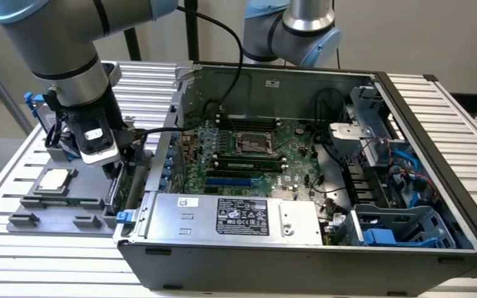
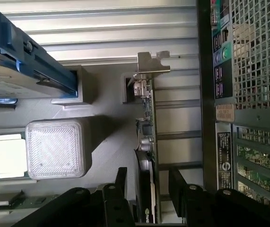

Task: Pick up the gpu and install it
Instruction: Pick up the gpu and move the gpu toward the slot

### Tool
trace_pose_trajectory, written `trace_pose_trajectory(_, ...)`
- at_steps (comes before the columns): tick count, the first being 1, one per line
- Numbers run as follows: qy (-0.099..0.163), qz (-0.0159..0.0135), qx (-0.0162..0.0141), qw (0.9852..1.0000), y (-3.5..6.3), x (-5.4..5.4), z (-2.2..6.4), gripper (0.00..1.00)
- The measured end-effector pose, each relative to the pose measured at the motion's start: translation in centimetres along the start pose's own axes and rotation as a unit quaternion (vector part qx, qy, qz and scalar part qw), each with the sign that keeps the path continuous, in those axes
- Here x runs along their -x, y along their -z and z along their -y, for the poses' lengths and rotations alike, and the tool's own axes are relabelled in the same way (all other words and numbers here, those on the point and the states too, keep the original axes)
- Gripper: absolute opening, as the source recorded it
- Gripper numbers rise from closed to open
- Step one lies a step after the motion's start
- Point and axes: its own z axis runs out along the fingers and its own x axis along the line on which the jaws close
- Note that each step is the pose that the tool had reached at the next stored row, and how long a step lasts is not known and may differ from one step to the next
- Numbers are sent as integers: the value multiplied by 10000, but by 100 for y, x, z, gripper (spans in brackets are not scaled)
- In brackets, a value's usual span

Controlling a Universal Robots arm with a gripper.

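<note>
Straddling the gpu [image 2: 145, 142], the jaws stood open, one on each flat face, with a narrow gap showing on both sides and nothing gripped. The gpu stood on its long edge in a slot of the grey holder [image 2: 106, 137], its silver bracket [image 2: 152, 61] at the end away from the jaws. The card's circuit-board face ran just beside the outer wall of the computer case [image 2: 205, 118]. A sound grasp probably required centring, so that both jaws would meet cover and board together and not tip the card in its slot. Room was tightest on the case side, where one jaw sat between card and wall. On the other side the holder's raised block [image 2: 56, 149] and a processor [image 2: 4, 156] lay near but apart. Overhead looked free, save a black cable [image 1: 238, 59] draped into the case.
</note>
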Motion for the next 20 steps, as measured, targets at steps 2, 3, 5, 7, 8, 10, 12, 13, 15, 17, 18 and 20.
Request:
trace_pose_trajectory(2,0,0,-11,10000,-16,-5,1,100)
trace_pose_trajectory(3,0,1,-17,10000,-24,-7,1,100)
trace_pose_trajectory(5,1,0,-21,10000,-31,-8,-1,100)
trace_pose_trajectory(7,0,2,-21,10000,-37,-10,-15,100)
trace_pose_trajectory(8,0,2,-20,10000,-39,-10,-26,100)
trace_pose_trajectory(10,0,2,-20,10000,-42,-11,-41,100)
trace_pose_trajectory(12,1,0,-23,10000,-43,-12,-41,100)
trace_pose_trajectory(13,1,1,-24,10000,-44,-11,-41,100)
trace_pose_trajectory(15,1,1,-28,10000,-46,-12,-42,100)
trace_pose_trajectory(17,1,2,-30,10000,-47,-12,-42,0)
trace_pose_trajectory(18,1,2,-30,10000,-47,-12,-42,0)
trace_pose_trajectory(20,1,2,-31,10000,-48,-12,-42,0)
